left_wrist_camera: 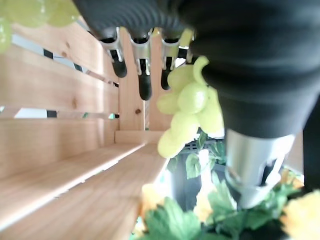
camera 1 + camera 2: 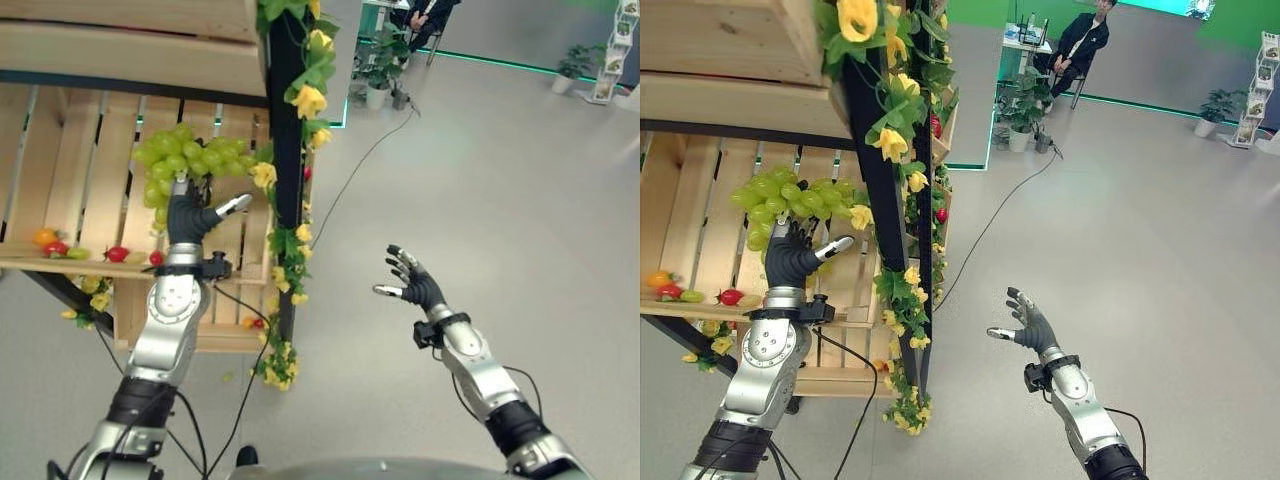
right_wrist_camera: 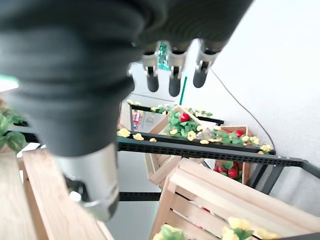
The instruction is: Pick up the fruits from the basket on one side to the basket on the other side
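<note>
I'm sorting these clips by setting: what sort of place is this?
Probably a staged fruit-stall display in an exhibition or demo hall. A wooden crate shelf holds green grapes, yellow flowers trim its black post, and a seated person waits across the open grey floor.

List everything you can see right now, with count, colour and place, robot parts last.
Grape bunch: one, green, inside the wooden crate, at the left hand's fingers.
Wooden crate: one, pale wood, slatted, on the rack at the robot's left.
Small fruits: several, red, orange and green, along the crate's front edge.
Rack post: one, black, upright beside the crate, wound with yellow flowers and green leaves.
Lower crates: wooden, with red fruit and yellow flowers, seen in the right wrist view.
Potted plants: green, on the grey floor far off.
Person: one, dark clothes, seated in the far background.
Left hand: fingers among the grapes, thumb out to the side.
Right hand: open, over the floor.
</note>
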Robot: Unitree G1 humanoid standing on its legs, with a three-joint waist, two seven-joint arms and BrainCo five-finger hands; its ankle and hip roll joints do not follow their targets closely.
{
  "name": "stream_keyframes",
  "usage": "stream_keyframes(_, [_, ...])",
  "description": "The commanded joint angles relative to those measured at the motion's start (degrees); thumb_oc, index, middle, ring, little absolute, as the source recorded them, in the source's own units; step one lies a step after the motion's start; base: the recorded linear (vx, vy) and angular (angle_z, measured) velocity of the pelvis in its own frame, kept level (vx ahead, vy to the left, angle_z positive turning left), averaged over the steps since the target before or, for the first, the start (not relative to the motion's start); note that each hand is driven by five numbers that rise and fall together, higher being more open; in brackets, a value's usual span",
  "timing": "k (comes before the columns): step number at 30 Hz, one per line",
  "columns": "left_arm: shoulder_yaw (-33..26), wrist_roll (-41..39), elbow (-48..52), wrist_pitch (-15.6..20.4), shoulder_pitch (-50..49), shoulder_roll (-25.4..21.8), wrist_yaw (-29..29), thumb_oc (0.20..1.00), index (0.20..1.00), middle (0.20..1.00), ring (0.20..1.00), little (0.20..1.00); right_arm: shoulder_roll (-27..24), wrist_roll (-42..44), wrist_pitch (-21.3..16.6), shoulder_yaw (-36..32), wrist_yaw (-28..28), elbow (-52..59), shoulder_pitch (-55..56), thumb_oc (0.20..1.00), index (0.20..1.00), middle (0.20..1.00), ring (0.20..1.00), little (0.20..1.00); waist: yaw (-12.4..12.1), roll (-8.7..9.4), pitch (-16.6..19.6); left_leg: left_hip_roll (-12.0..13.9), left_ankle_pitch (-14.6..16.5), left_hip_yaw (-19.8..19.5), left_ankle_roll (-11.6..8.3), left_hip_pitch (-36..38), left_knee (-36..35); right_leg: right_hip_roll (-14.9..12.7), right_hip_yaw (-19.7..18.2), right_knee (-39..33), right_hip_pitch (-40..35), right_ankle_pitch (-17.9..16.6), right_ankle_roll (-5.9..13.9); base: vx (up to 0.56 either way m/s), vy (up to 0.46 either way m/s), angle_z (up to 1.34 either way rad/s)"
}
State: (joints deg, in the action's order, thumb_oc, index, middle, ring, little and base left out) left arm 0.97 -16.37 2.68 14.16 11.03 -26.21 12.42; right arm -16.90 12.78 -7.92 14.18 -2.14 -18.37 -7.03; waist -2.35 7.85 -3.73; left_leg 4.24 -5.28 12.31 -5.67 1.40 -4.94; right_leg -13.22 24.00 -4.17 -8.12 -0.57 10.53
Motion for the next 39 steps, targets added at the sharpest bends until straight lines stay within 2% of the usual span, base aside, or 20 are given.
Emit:
stream_keyframes(1, [-3.5, 6.2, -5.4, -0.9, 1.8, -1.5, -0.6, 1.000, 1.000, 1.000, 1.000, 1.000, -2.2, -1.6, -1.1, -2.6, 0.1, 2.6, -1.4, 1.000, 1.000, 1.000, 1.000, 1.000, -0.7, -1.37, 0.8, -1.5, 6.7, -2.6, 1.84, 3.7, 1.2, 1.1, 3.4, -0.6, 3.6, -5.3, -0.96, 0.00, 0.000, 0.00])
stream_keyframes(6, [-6.1, 10.9, -7.6, -5.2, -0.6, -5.1, -3.3, 1.000, 1.000, 1.000, 1.000, 1.000, -2.7, -2.2, 0.1, -4.2, -0.5, 3.0, -0.6, 1.000, 1.000, 1.000, 1.000, 1.000, -1.1, -1.63, 0.4, -1.4, 7.0, -2.6, 1.79, 4.0, 1.2, 1.3, 3.4, -0.6, 3.3, -5.1, -0.98, 0.00, 0.000, 0.00])
stream_keyframes(12, [-9.5, 14.3, -7.6, -7.9, -3.9, -9.2, -7.0, 1.000, 1.000, 1.000, 1.000, 1.000, -3.2, -2.6, 1.0, -5.7, -1.8, 3.6, 0.6, 1.000, 1.000, 1.000, 1.000, 1.000, -1.4, -1.65, 0.3, -1.4, 7.0, -2.8, 1.75, 4.0, 1.2, 1.4, 3.7, -0.6, 3.0, -4.8, -1.06, 0.00, 0.000, 0.00])
stream_keyframes(21, [-9.6, 24.2, -10.8, -12.7, -4.7, -16.9, -11.9, 1.000, 1.000, 1.000, 1.000, 1.000, -3.6, -3.2, 1.7, -6.8, -2.9, 3.1, 1.7, 1.000, 1.000, 1.000, 1.000, 1.000, -1.6, -1.62, 0.3, -1.5, 7.0, -2.8, 1.76, 3.9, 1.2, 1.6, 3.9, -0.6, 2.7, -4.8, -1.03, 0.00, 0.000, 0.00])
stream_keyframes(22, [-9.6, 28.0, -11.4, -13.7, -4.8, -19.5, -13.6, 1.000, 1.000, 1.000, 1.000, 1.000, -3.4, -3.3, 1.6, -6.8, -3.3, 3.4, 1.8, 1.000, 1.000, 1.000, 1.000, 1.000, -1.7, -1.52, 0.3, -1.5, 7.1, -2.7, 1.75, 4.0, 1.2, 1.5, 3.9, -0.6, 2.7, -4.8, -0.92, 0.00, 0.000, 0.00])
stream_keyframes(24, [-9.5, 30.7, -11.2, -13.9, -4.8, -21.3, -14.8, 1.000, 1.000, 1.000, 1.000, 1.000, -3.4, -3.4, 1.6, -6.8, -3.6, 3.4, 1.9, 1.000, 1.000, 1.000, 1.000, 1.000, -1.7, -1.51, 0.4, -1.6, 7.1, -2.7, 1.73, 4.0, 1.2, 1.5, 3.9, -0.6, 2.7, -4.7, -0.89, 0.00, 0.000, 0.00])
stream_keyframes(26, [-9.6, 36.6, -10.0, -13.9, -5.1, -26.1, -17.7, 1.000, 1.000, 1.000, 1.000, 1.000, -3.5, -3.6, 1.5, -6.8, -4.1, 3.3, 2.1, 1.000, 1.000, 1.000, 1.000, 1.000, -1.8, -1.57, 0.5, -1.5, 7.2, -2.7, 1.65, 4.1, 1.2, 1.5, 3.9, -0.5, 2.6, -4.7, -0.86, 0.00, 0.000, 0.00])
stream_keyframes(27, [-9.7, 36.6, -10.0, -14.0, -5.1, -26.1, -17.8, 1.000, 1.000, 1.000, 1.000, 1.000, -3.4, -3.6, 1.5, -6.8, -4.1, 3.3, 2.1, 1.000, 1.000, 1.000, 1.000, 1.000, -1.8, -1.51, 0.5, -1.6, 7.2, -2.7, 1.65, 4.1, 1.2, 1.5, 3.9, -0.5, 2.6, -4.7, -0.86, 0.00, 0.000, 0.00])
stream_keyframes(28, [-9.5, 41.3, -9.3, -13.6, -4.5, -29.7, -18.5, 1.000, 1.000, 1.000, 1.000, 1.000, -3.4, -3.8, 1.3, -6.4, -4.4, 3.0, 2.3, 1.000, 1.000, 1.000, 1.000, 1.000, -1.9, -1.46, 0.6, -1.5, 7.2, -2.7, 1.61, 4.2, 1.2, 1.5, 3.8, -0.5, 2.6, -4.7, -0.80, 0.00, 0.000, 0.00])
stream_keyframes(33, [-7.3, 48.9, -9.6, -13.1, -0.6, -33.3, -16.8, 1.000, 1.000, 1.000, 1.000, 1.000, -3.0, -3.8, 0.5, -5.0, -4.7, 2.8, 2.2, 1.000, 1.000, 1.000, 1.000, 1.000, -1.8, -1.26, 0.6, -1.5, 7.3, -2.7, 1.52, 4.2, 1.2, 1.6, 3.9, -0.5, 2.4, -4.5, -0.76, 0.00, 0.000, 0.00])
stream_keyframes(34, [-5.8, 55.9, -9.0, -12.3, 1.7, -36.1, -15.8, 1.000, 1.000, 1.000, 1.000, 1.000, -3.3, -4.2, 0.0, -4.3, -4.9, 2.7, 2.2, 1.000, 1.000, 1.000, 1.000, 1.000, -1.5, -1.22, 0.7, -1.5, 7.3, -2.6, 1.48, 4.2, 1.2, 1.7, 3.9, -0.4, 2.5, -4.4, -0.75, 0.00, 0.000, 0.00])
stream_keyframes(35, [-5.7, 55.9, -9.1, -12.3, 1.9, -36.2, -15.8, 1.000, 1.000, 1.000, 1.000, 1.000, -3.3, -4.2, 0.0, -4.3, -4.9, 2.7, 2.2, 1.000, 1.000, 1.000, 1.000, 1.000, -1.6, -1.20, 0.7, -1.5, 7.3, -2.6, 1.48, 4.2, 1.2, 1.7, 3.9, -0.4, 2.5, -4.4, -0.75, 0.00, 0.000, 0.00])
stream_keyframes(38, [-2.9, 60.6, -8.5, -10.2, 6.3, -41.5, -13.8, 1.000, 1.000, 1.000, 1.000, 1.000, -3.7, -3.7, -0.8, -2.4, -5.6, 2.8, 2.0, 1.000, 1.000, 1.000, 1.000, 1.000, -1.1, -1.32, 0.9, -1.6, 7.3, -2.5, 1.41, 4.3, 1.1, 1.7, 3.7, -0.5, 2.5, -4.4, -0.60, 0.00, 0.000, 0.00])
stream_keyframes(39, [-2.8, 60.6, -8.6, -10.2, 6.4, -41.5, -13.8, 1.000, 1.000, 1.000, 1.000, 1.000, -3.7, -3.7, -0.8, -2.4, -5.6, 2.8, 2.0, 1.000, 1.000, 1.000, 1.000, 1.000, -1.1, -1.31, 0.9, -1.6, 7.3, -2.5, 1.41, 4.3, 1.1, 1.7, 3.7, -0.5, 2.5, -4.4, -0.60, 0.00, 0.000, 0.00])
